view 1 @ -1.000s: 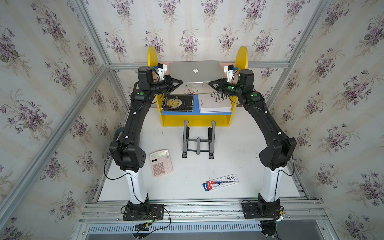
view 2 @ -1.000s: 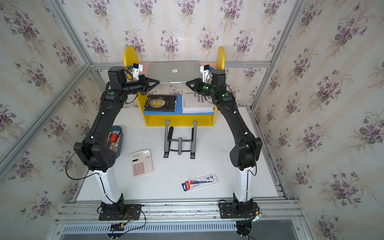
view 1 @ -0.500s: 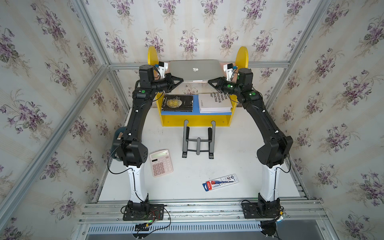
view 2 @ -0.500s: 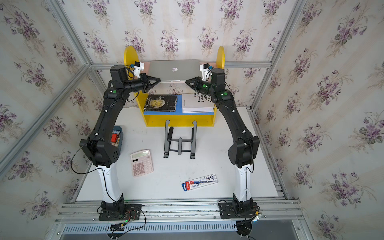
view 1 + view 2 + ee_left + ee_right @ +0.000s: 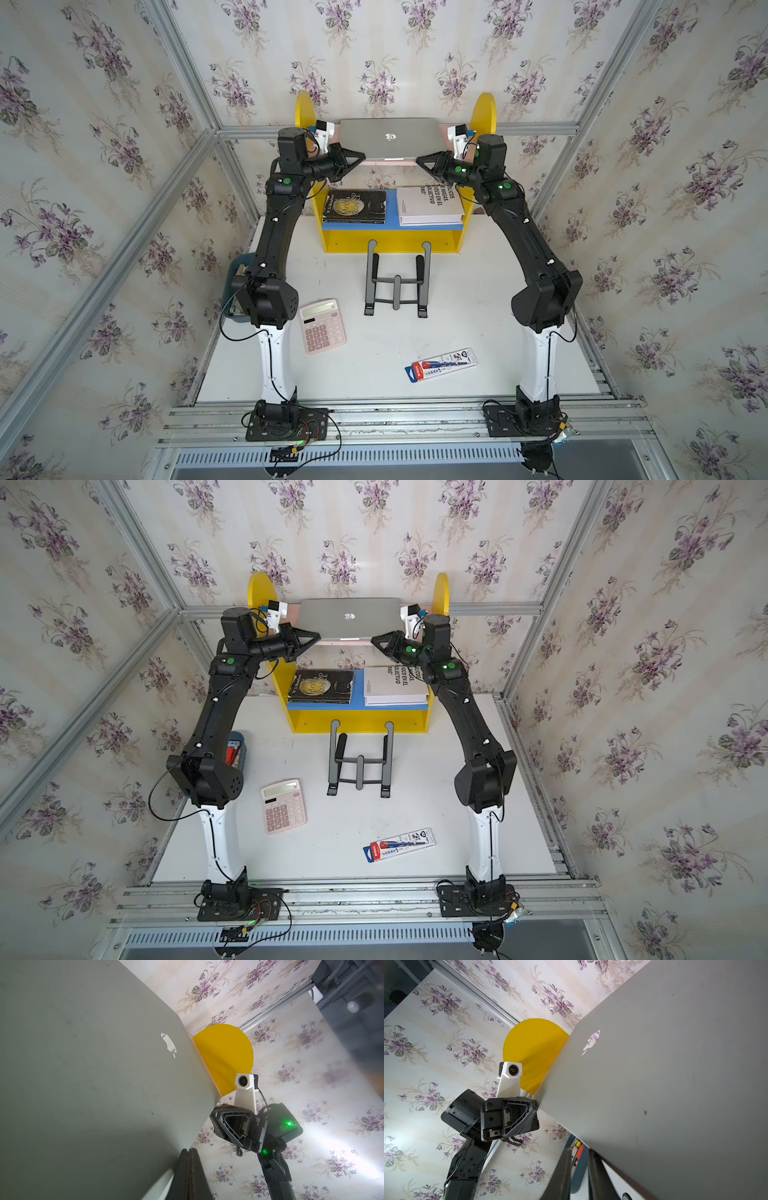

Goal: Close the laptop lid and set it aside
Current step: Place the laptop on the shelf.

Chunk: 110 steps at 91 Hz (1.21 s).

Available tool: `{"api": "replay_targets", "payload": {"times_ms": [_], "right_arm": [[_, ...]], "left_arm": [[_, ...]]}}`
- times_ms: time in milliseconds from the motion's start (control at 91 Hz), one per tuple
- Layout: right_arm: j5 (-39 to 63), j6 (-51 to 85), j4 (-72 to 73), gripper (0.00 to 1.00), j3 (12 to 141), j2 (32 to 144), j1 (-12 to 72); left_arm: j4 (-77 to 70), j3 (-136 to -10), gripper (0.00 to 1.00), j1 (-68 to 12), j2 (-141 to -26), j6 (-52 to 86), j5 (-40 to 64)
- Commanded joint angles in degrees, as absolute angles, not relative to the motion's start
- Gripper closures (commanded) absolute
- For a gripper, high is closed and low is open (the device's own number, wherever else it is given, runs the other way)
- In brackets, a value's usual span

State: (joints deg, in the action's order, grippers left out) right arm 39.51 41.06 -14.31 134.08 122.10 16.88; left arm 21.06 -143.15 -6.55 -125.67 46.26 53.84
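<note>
Two arms are held high at the top of the yellow shelf unit, and the sweep is taken from the left: a blue bin is half hidden behind the left arm's elbow, and a pink calculator is laid flat on the white table near it. Next, the left gripper is seen squeezed fully closed, nothing held, its tip set against the front left corner of the laptop. A dark book is lying on the lower shelf beneath. And the laptop itself is laid flat on the unit's top board, between the two round yellow end panels, the laptop lid folded down with its logo facing up. A black folding stand is set on the table in front of the unit. Then the right gripper is seen at the front right corner, partly open; in the right wrist view nothing is caught between its fingers. A white book is lying below it, and a pen pack is laid nearer the arms' bases.
</note>
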Motion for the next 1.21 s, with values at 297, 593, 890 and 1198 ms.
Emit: {"api": "replay_targets", "payload": {"times_ms": [297,593,890,1198], "right_arm": [[39.55,41.51,-11.87,0.78,134.75,122.39,16.36],[40.40,40.60,-13.02,0.75,134.12,120.16,16.04],[39.69,37.27,-13.09,0.65,129.26,113.49,15.91],[35.84,31.36,-13.21,0.52,118.64,103.67,15.91]], "left_arm": [[23.47,-145.33,1.00,-5.63,-128.53,47.71,50.23],[23.44,-144.40,0.94,-5.63,-126.22,47.72,50.56],[21.65,-140.61,0.71,-5.54,-120.56,47.94,51.64],[17.75,-125.30,0.54,-4.67,-107.89,43.89,52.37]]}}
